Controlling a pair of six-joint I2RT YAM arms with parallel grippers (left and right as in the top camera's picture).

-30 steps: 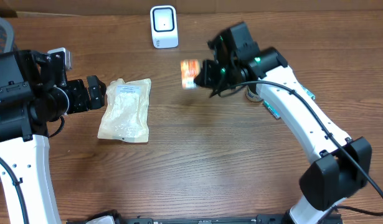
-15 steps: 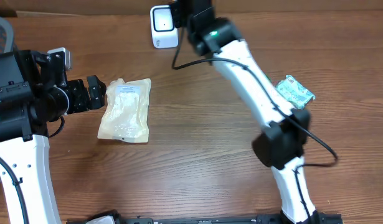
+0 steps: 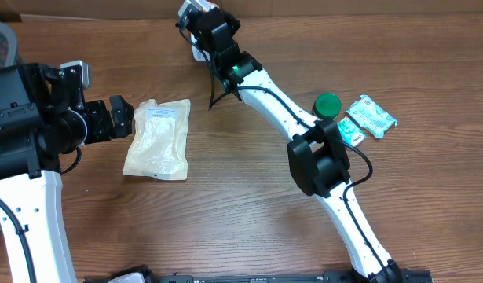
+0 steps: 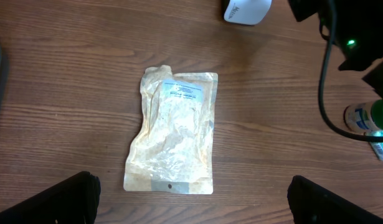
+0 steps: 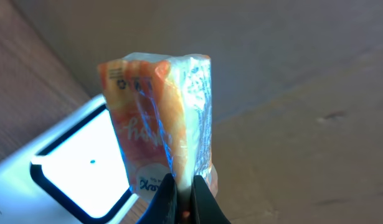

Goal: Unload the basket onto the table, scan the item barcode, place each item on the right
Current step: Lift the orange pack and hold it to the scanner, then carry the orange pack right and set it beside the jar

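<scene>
My right gripper (image 5: 185, 200) is shut on the lower edge of an orange and white packet (image 5: 157, 112), held upright. Just behind and left of the packet is the white scanner (image 5: 66, 177), its window glowing. From overhead, the right arm reaches to the table's back edge, and the gripper (image 3: 197, 17) covers most of the scanner (image 3: 197, 52). My left gripper (image 3: 122, 118) stands open at the left, just short of a flat pale pouch (image 3: 157, 140). In the left wrist view the pouch (image 4: 175, 127) lies ahead of the open gripper (image 4: 194, 194), with nothing between the fingers.
A green-capped bottle (image 3: 327, 104) and two teal and white packets (image 3: 372, 115) (image 3: 351, 132) lie at the right. The right arm's links span from the front right up to the back. A brown cardboard wall runs along the table's back edge.
The right arm has swung from the table's middle to the scanner at the back, carrying the orange packet. The bottle and the teal packets have come into view. The left arm has not moved.
</scene>
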